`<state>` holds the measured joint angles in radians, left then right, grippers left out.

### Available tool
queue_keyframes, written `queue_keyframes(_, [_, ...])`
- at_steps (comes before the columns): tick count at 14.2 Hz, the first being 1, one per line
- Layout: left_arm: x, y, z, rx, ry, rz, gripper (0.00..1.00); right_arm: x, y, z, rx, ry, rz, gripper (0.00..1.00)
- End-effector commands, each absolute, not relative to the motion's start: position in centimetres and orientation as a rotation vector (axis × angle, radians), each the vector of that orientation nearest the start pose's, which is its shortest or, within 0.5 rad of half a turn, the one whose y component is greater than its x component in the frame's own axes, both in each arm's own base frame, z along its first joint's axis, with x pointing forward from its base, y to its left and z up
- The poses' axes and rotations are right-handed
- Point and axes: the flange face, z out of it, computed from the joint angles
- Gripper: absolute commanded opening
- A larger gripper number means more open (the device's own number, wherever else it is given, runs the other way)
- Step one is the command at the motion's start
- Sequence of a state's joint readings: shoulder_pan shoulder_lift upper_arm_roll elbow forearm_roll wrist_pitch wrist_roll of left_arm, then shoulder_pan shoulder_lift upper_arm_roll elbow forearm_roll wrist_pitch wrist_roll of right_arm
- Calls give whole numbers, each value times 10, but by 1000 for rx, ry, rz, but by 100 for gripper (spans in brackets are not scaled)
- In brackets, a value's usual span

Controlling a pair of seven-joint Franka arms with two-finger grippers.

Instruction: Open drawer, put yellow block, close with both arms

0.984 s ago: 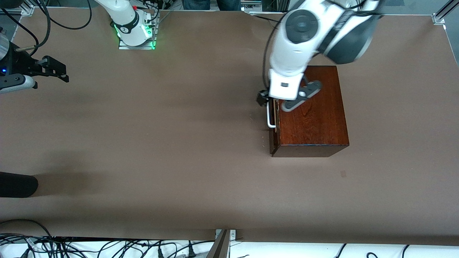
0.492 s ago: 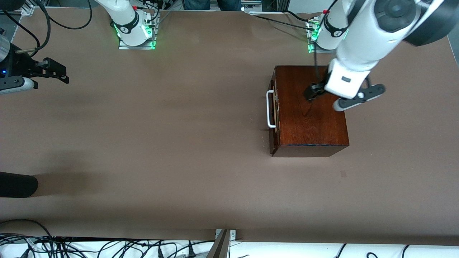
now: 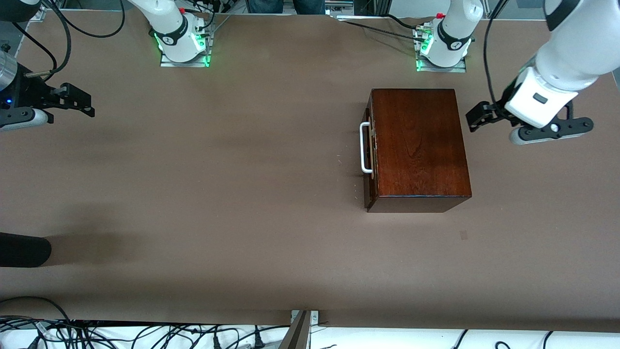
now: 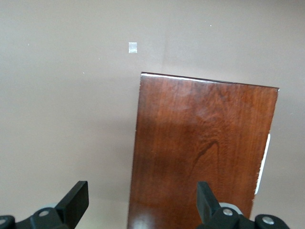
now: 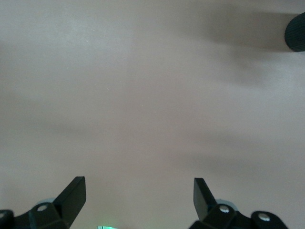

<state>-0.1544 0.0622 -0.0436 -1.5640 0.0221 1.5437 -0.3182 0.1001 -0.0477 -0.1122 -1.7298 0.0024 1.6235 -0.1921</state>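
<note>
The reddish-brown wooden box [image 3: 419, 145] stands toward the left arm's end of the table. Its drawer [image 3: 368, 191] sits pushed in, with the white handle [image 3: 364, 149] facing the right arm's end. The yellow block is out of view. My left gripper [image 3: 478, 118] hangs open and empty in the air, just off the box's side that faces the left arm's end. In the left wrist view the left gripper [image 4: 141, 200] straddles the edge of the box top [image 4: 200, 152]. My right gripper [image 3: 80, 101] waits open and empty over bare table at the right arm's end, as the right wrist view shows [image 5: 139, 198].
A black rounded object [image 3: 24, 249] lies at the table's edge at the right arm's end, also in the right wrist view [image 5: 296, 32]. A small pale mark [image 3: 464, 235] sits on the table nearer the front camera than the box. Cables [image 3: 145, 334] run below the table's near edge.
The left arm has swung away from the drawer handle, across the box top, and out to the box's side toward the left arm's end. The right arm has barely moved.
</note>
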Motion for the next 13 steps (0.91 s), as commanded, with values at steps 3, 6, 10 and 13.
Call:
queue_keyframes(3, [536, -73, 602, -3123, -33, 98, 100, 523, 5, 589, -3099, -290, 69, 100])
queue_keyframes(6, [532, -64, 604, -3120, -38, 107, 100, 523, 7, 589, -3098, -295, 69, 100])
queue_keyframes(10, [532, -64, 606, -3119, -50, 104, 100, 523, 7, 589, -3098, -295, 74, 100])
queue_keyframes(13, [533, -62, 606, -3126, -62, 104, 100, 523, 7, 589, -3098, -295, 69, 100])
